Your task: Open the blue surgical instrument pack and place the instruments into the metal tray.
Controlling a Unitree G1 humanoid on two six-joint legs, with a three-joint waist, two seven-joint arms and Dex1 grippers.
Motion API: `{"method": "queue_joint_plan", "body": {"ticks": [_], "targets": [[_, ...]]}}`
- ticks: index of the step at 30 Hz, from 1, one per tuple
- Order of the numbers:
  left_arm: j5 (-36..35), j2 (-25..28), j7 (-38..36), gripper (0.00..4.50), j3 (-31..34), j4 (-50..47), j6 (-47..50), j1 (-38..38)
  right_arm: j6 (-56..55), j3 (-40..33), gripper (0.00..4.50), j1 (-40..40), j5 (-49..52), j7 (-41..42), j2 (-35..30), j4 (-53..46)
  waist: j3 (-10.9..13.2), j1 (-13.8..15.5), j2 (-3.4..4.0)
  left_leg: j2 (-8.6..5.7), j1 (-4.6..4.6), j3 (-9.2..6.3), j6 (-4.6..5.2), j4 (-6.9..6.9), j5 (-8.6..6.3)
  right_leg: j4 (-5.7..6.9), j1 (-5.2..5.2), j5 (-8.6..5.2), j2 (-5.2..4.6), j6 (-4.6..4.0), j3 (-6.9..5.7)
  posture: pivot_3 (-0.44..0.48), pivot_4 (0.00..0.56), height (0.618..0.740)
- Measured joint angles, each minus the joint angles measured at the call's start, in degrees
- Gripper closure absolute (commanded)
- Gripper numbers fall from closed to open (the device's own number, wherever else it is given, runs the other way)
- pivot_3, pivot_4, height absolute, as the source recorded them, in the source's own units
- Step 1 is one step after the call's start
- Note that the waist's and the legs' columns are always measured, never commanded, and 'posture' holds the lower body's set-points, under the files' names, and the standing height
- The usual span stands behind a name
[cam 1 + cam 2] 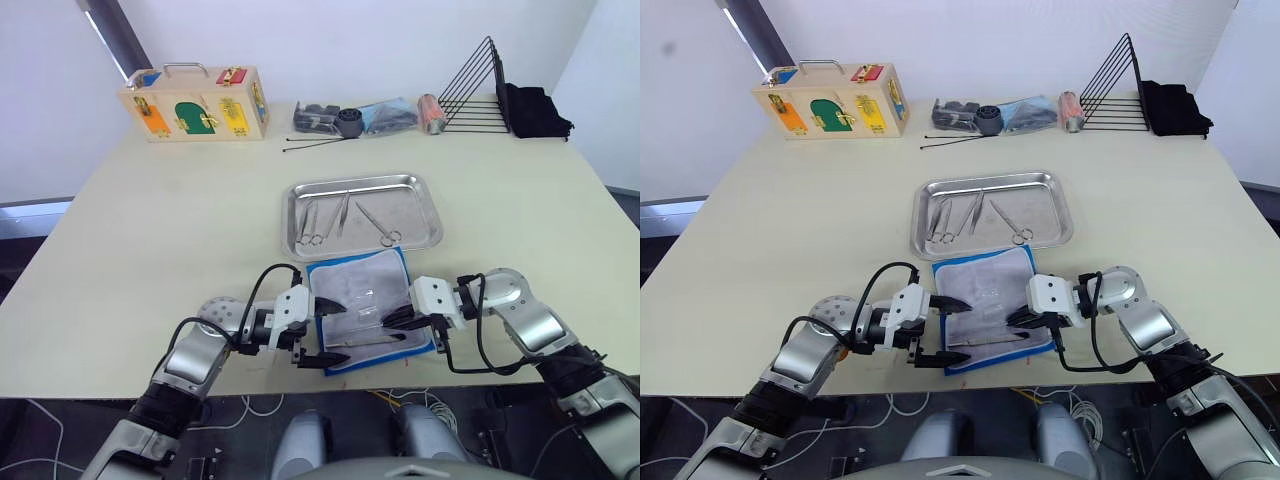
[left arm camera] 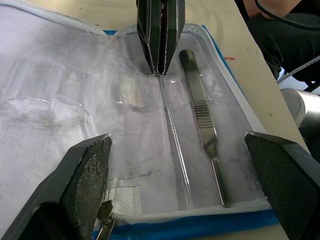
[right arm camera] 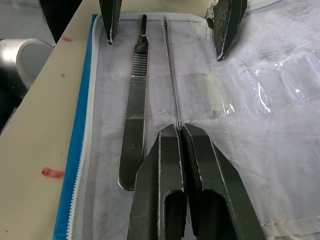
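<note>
Blue fabric edges frame the surgical instrument pack point(image 1: 368, 306), lying open at the near table edge just in front of the metal tray point(image 1: 420, 236), its pale lining up. Two instruments remain inside: a thin probe point(image 3: 171, 65) and a flat scalpel handle point(image 3: 136, 95) beside it. The right gripper point(image 3: 180, 131) is pressed together on the probe's end; the left gripper point(image 2: 177, 165) is spread wide over the pack. Scissor-like instruments point(image 1: 342, 220) and a pair of tweezers already lie in the tray. The step looks like lifting the probe out; next it must clear the pocket strip and carry forward. Behind stand a wooden latch box point(image 1: 195, 103), black rods point(image 1: 315, 146) and a wire rack point(image 1: 472, 90), well apart.
</note>
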Motion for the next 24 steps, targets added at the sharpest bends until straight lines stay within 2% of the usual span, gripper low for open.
{"method": "queue_joint_plan", "body": {"ticks": [24], "targets": [[0.0, 0.0, 0.0, 0.0, 0.0, -0.1, -0.6, 0.1, 9.6, -0.9, 4.43, -0.3, -0.5, 0.3, -9.1, -14.7, 0.1, 0.1, -0.02, 0.0, -0.03, 0.03, 0.0, -0.12, 0.0, -0.08, -0.07, -0.01, -0.03, 0.0, 0.01, 0.0, 0.15, 0.74]]}}
